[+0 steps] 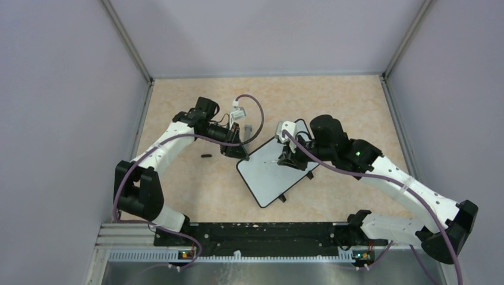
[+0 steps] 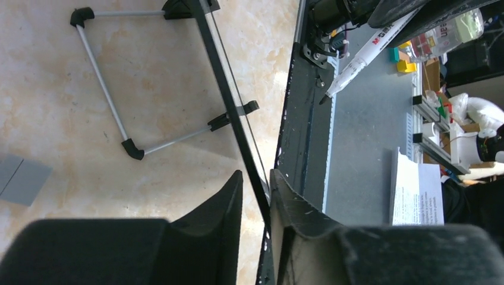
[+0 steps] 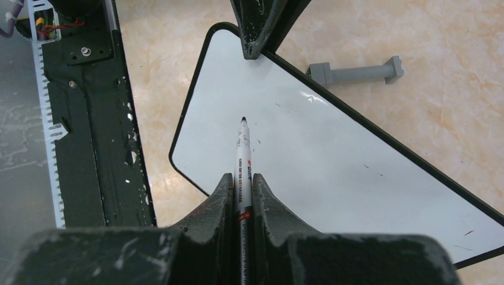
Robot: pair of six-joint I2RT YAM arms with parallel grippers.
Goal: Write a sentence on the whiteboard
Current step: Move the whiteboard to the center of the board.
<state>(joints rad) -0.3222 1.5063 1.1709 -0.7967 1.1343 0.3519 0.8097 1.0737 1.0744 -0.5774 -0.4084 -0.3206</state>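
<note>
The whiteboard (image 1: 270, 175) lies tilted in the middle of the table, its white face (image 3: 333, 160) blank except for a few small specks. The sentence does not show. My left gripper (image 1: 238, 149) is closing on the board's thin black rim (image 2: 235, 119) at its far left corner; in the left wrist view (image 2: 255, 184) the rim runs between the fingers. My right gripper (image 1: 286, 159) is shut on a white marker (image 3: 243, 160), uncapped, its black tip over the board's left part. The marker also shows in the left wrist view (image 2: 362, 56).
A small black cap (image 1: 206, 156) lies on the table left of the board. A grey bar-shaped piece (image 3: 356, 72) lies beyond the board's far edge. The board's silver wire stand with black feet (image 2: 107, 89) shows underneath. A black rail (image 1: 261, 231) runs along the near edge.
</note>
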